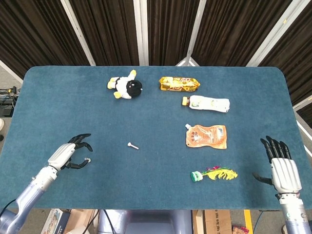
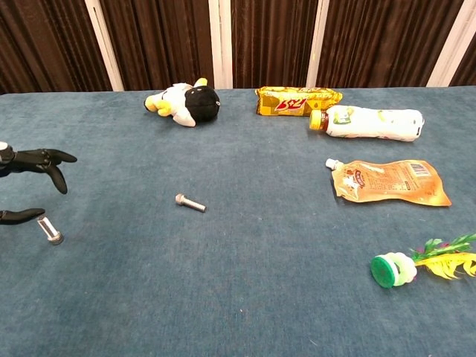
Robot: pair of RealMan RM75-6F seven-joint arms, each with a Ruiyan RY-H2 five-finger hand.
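Note:
My left hand hovers over the table's front left with its fingers spread and nothing in it. A small silver bolt lies on the cloth just under and beside its fingertips, apart from them; the head view shows this bolt right of the hand. A second bolt lies further right, toward the middle. My right hand hovers at the front right edge, flat, fingers apart, empty; the chest view does not show it.
On the blue table lie a black-and-white plush toy, a yellow snack pack, a white bottle, an orange pouch and a green-capped feather toy. Dark curtains hang behind.

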